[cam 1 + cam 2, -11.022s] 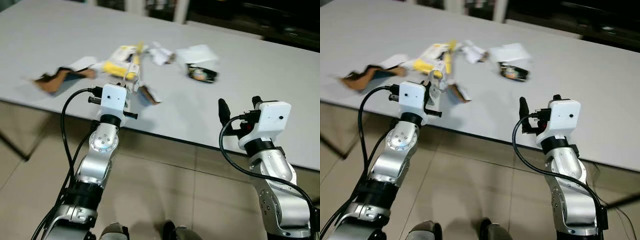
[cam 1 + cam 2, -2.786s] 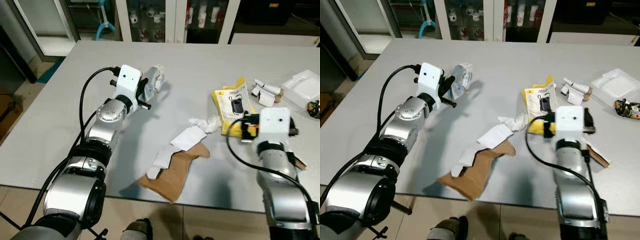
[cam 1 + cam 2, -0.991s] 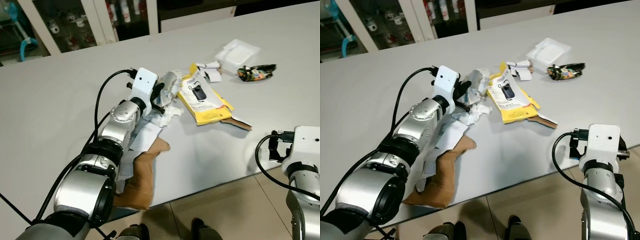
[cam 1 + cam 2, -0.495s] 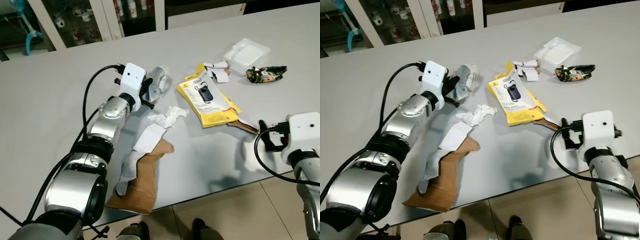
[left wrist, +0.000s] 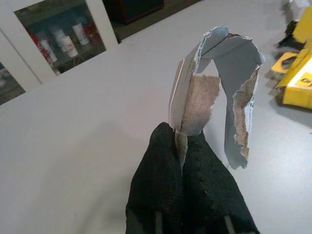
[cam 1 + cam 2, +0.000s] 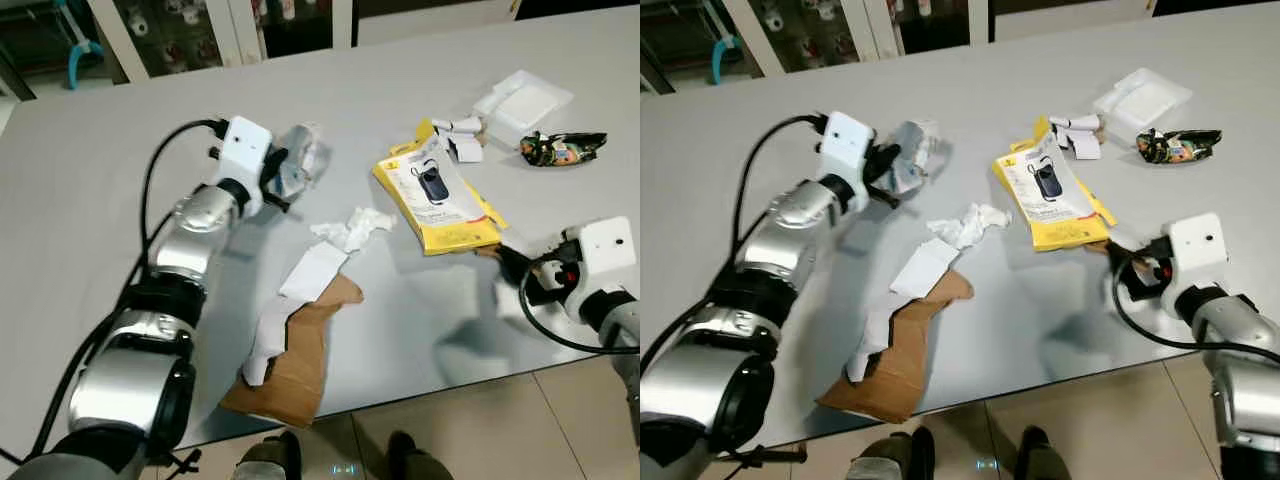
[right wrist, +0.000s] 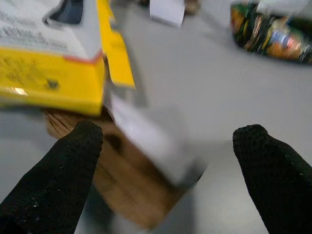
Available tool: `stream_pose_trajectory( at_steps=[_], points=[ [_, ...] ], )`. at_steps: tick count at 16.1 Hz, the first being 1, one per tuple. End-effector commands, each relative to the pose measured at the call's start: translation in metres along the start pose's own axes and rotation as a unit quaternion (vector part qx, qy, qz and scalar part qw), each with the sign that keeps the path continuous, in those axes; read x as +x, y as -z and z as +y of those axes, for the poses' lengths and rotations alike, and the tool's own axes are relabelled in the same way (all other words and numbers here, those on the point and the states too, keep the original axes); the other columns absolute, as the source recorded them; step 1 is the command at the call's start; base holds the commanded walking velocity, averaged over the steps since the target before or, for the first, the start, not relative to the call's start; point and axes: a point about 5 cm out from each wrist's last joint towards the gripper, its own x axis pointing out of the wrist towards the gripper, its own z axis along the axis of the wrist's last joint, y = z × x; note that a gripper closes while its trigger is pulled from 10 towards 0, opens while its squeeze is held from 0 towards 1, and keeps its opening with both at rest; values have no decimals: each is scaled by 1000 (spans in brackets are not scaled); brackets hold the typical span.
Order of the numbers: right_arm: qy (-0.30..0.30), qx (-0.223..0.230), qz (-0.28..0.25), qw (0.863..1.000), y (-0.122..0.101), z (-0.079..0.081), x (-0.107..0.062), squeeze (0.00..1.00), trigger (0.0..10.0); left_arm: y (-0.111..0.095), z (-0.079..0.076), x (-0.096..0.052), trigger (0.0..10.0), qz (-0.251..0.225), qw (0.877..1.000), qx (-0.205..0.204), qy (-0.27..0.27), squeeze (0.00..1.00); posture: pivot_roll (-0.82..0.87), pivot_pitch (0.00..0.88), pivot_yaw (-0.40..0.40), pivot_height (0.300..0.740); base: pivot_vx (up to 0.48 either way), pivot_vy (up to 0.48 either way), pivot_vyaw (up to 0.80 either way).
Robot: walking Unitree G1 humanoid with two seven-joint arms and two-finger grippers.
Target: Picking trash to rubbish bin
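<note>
Pinching a torn cardboard scrap by its thin edge above the table, the left gripper could drop it, while the right gripper, fingers apart, nears the brown piece under the yellow package.

Right wrist view is motion-blurred: brown card scrap under the yellow package has soft edges, print on the package unreadable, and the colourful wrapper is cut by the frame's edge. Right claw finger bases run out of frame at the bottom. Left claw base also cut off; it hides the lower end of the torn grey card piece. In the head views that piece is blurred, shape unclear. Big brown cardboard is partly covered by white paper. Tabletop runs past the frame. Cabinet items behind glass too small to tell.
</note>
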Motion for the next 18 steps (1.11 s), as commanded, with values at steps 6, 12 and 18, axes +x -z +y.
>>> stream_pose_trajectory(
  at_steps=[6,12,18],
  points=[
    [-65,46,34,996,24,-11,5,0,10000,12,1,-9,10000,31,999,-1,11,0,237,256,93,740,0,0,0],
    [-148,70,73,984,49,-3,-1,0,0,14,-3,-11,10000,36,999,-6,13,0,228,269,85,740,0,0,0],
    [-184,91,82,975,63,10,-9,0,0,16,-4,-12,10000,40,999,-7,16,0,228,276,86,740,0,0,0]
  ],
)
